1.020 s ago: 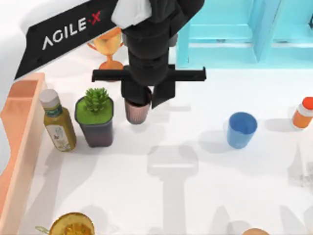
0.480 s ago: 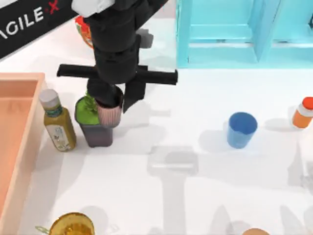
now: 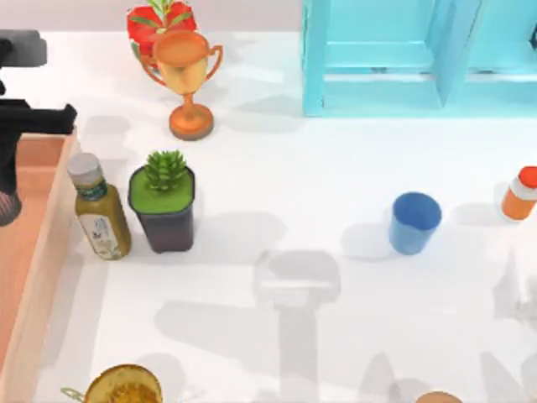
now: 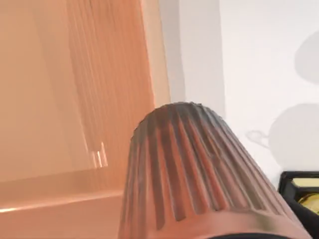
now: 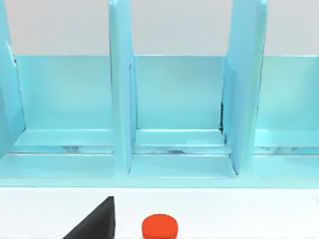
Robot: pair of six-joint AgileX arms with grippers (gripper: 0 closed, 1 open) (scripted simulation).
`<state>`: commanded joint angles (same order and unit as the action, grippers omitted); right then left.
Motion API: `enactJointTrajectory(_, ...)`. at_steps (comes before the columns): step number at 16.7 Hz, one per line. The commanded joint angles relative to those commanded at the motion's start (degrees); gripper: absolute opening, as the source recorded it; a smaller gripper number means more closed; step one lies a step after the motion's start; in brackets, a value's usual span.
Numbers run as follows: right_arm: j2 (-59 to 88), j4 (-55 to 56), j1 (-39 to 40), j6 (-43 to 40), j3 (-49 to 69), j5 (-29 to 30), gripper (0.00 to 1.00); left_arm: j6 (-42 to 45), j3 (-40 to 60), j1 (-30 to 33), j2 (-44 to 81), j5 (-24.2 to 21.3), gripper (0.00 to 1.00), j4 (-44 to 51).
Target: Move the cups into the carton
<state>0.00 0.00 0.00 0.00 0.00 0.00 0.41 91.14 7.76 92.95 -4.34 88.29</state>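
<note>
My left gripper [image 3: 8, 180] hangs at the table's far left, over the peach-orange carton [image 3: 44, 252], and is shut on the reddish-brown cup [image 3: 5, 207]. In the left wrist view the ribbed brown cup [image 4: 189, 169] hangs above the carton's floor [image 4: 60, 99], close to one of its walls. The blue cup [image 3: 414, 222] stands upright on the white table right of centre, far from the carton. A dark part of my right gripper [image 5: 94, 221] shows in the right wrist view, which faces the shelf unit.
Just right of the carton wall stand a yellow-green bottle [image 3: 99, 210] and a potted plant [image 3: 163, 201]. A golden trophy [image 3: 186, 80] is behind them. A turquoise shelf unit [image 3: 419, 50] fills the back right. An orange-capped bottle [image 3: 520, 193] stands at the right edge.
My left gripper has carried the brown cup leftward, from beside the potted plant, past it, to over the carton. The blue cup has not moved.
</note>
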Motion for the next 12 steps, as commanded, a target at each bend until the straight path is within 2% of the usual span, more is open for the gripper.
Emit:
enactJointTrajectory(4,0.0,0.0,0.0,0.0,0.0,0.0,1.0,12.6,-7.3,-15.9,-6.4,-0.9,0.0,-1.0)
enactJointTrajectory(7,0.0,0.0,0.0,0.0,0.0,0.0,1.0,18.8,-12.0,-24.9,-8.3,-0.6,0.0,-1.9)
enactJointTrajectory(9,0.0,0.0,0.0,0.0,0.0,0.0,1.0,21.1,-14.1,-28.1,-8.8,-0.3,0.0,-2.2)
enactJointTrajectory(12,0.0,0.0,0.0,0.0,0.0,0.0,1.0,21.6,-14.8,-28.9,-8.8,-0.1,0.0,-2.3)
